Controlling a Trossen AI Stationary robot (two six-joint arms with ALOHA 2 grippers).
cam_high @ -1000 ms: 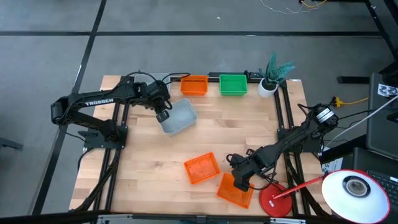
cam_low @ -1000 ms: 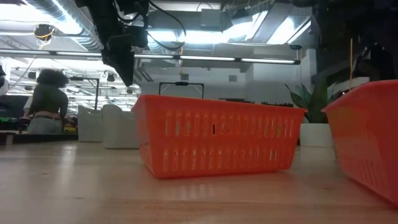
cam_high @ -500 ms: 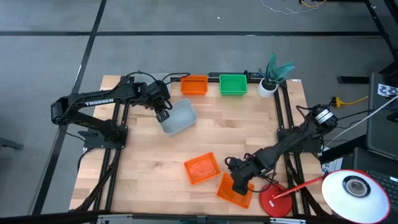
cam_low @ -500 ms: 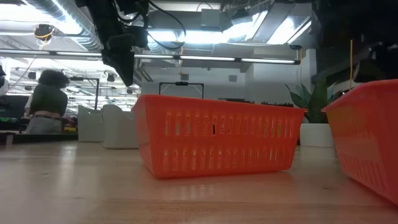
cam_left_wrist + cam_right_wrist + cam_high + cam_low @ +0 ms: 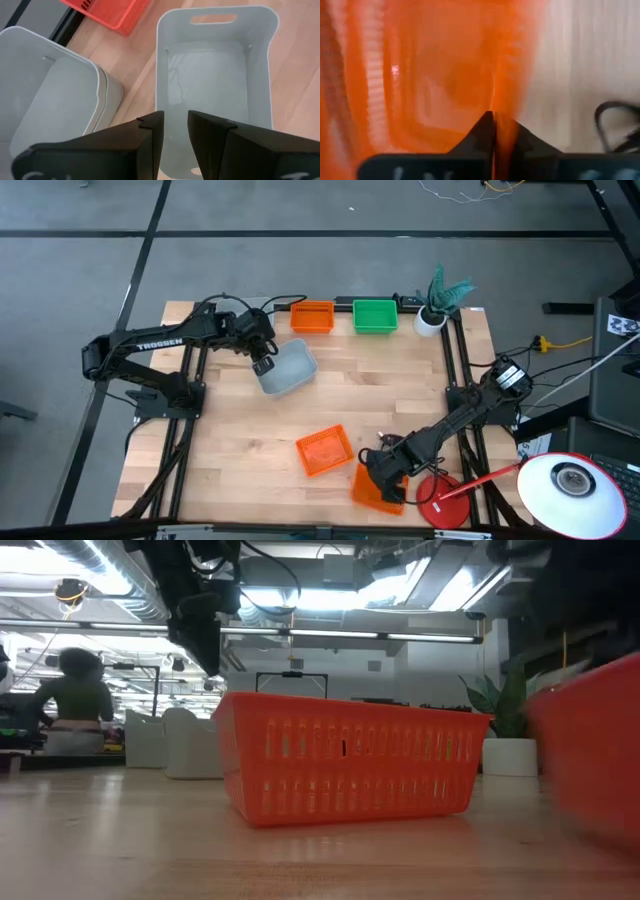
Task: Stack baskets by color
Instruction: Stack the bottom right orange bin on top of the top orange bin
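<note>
My right gripper is down at the near right, shut on an orange basket, which shows blurred in the low view. A second orange basket stands on its base just left of it. At the far edge stand a third orange basket and a green basket. My left gripper hangs above a grey basket, its fingers a narrow gap apart with nothing between them. Another grey basket stands beside that one. My right gripper pinches the orange basket's far-side wall, one finger inside the basket and one outside. The fingers come from above, pointing steeply down. Whether the basket is clear of the table I cannot tell.
A white pot with a teal plant stands at the far right corner. A red round lamp base sits close to the right of the held basket, its white lamp head farther right. Bare wood lies mid-table. A person stands in the room behind.
My right gripper has sunk and gone toward the table's near edge, onto the near-right orange basket, rolling as it went. That basket has shifted and is blurred in the low view.
</note>
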